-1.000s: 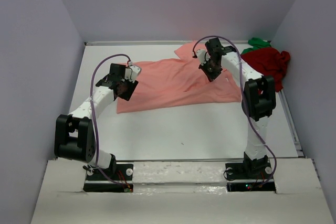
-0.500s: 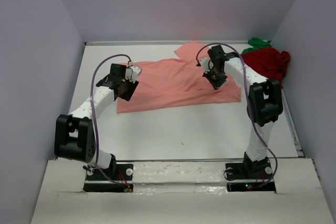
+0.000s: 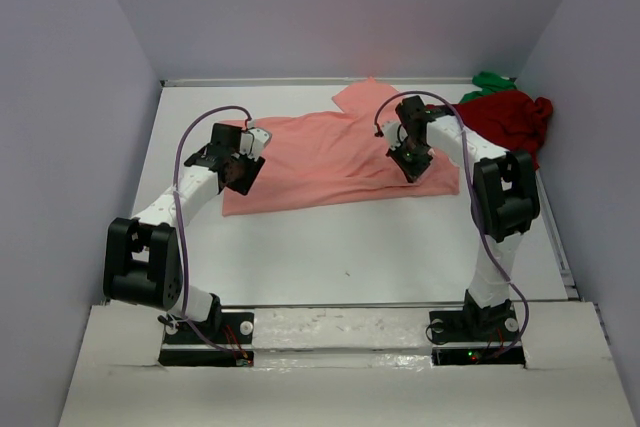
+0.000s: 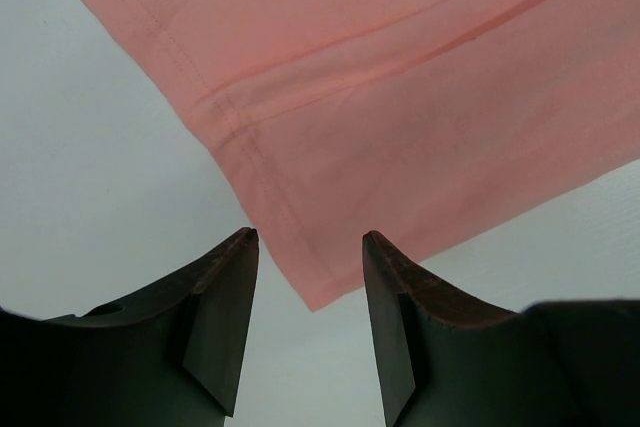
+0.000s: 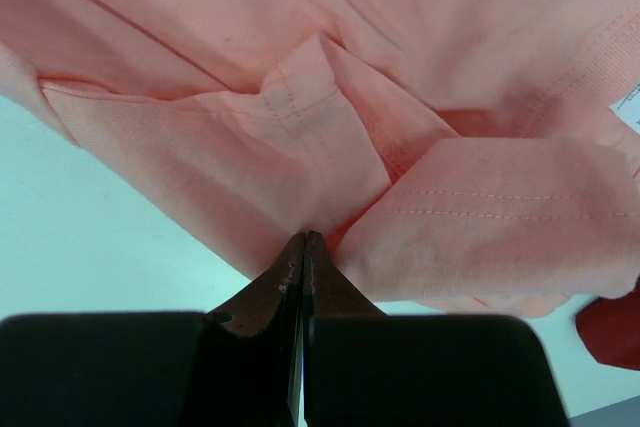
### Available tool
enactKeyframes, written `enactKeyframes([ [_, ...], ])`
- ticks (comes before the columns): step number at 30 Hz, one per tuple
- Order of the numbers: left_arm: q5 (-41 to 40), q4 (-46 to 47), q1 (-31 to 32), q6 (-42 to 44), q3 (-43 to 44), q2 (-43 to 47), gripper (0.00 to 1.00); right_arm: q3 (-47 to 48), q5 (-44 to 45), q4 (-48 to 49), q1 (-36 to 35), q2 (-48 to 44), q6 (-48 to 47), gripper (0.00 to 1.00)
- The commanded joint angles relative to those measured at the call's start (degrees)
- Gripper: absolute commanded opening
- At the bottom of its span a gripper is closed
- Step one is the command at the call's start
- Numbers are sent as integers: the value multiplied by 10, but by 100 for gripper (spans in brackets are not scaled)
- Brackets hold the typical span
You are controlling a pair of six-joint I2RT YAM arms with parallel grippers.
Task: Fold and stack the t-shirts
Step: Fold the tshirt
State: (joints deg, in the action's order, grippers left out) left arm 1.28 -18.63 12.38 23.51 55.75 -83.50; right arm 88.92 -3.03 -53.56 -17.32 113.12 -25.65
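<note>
The white tabletop [image 3: 350,247] carries everything. Closest to the arms, on the left side, the left end effector [image 4: 310,239] hangs just above the near left corner of the pink shirt [image 3: 320,157]. Its two fingers are apart, with nothing between them. The stitched edge of that corner lies flat right under the gap. A little farther back and to the right, the right end effector [image 5: 303,242] has its fingers pressed together. It looks clamped on a small bunch of the pink shirt near the folded sleeve, because the cloth pulls in toward the tips. The pink shirt lies spread across the middle of the tabletop, mostly flat. To do this fold well, I think the left side should drop down onto the corner and pinch the edge firmly. Then both sides should lift and move together, so the cloth keeps smooth and does not slip out. Farthest away, in the back right corner, the dark red shirt [image 3: 510,117] sits in a heap, with the green shirt [image 3: 490,80] peeking out behind it.
</note>
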Motion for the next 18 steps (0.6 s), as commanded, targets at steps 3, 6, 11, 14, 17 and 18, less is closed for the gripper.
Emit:
enactKeyframes([
  [3, 3, 1, 4, 5, -9, 4, 58, -14, -37, -11, -4, -6, 12, 0],
  [6, 3, 2, 5, 4, -11, 3, 58, -22, -51, -14, -4, -7, 14, 0],
  [11, 3, 3, 6, 4, -11, 3, 58, -38, -59, -13, -4, -7, 14, 0],
  [14, 1, 2, 8, 4, -10, 0, 58, -43, -70, -16, -4, 1, 12, 0],
  [17, -1, 2, 10, 3, -11, 2, 58, -43, -80, -23, -10, 12, 10, 0],
  [18, -3, 2, 10, 4, -11, 1, 58, -43, -83, -26, -10, 16, 9, 0],
])
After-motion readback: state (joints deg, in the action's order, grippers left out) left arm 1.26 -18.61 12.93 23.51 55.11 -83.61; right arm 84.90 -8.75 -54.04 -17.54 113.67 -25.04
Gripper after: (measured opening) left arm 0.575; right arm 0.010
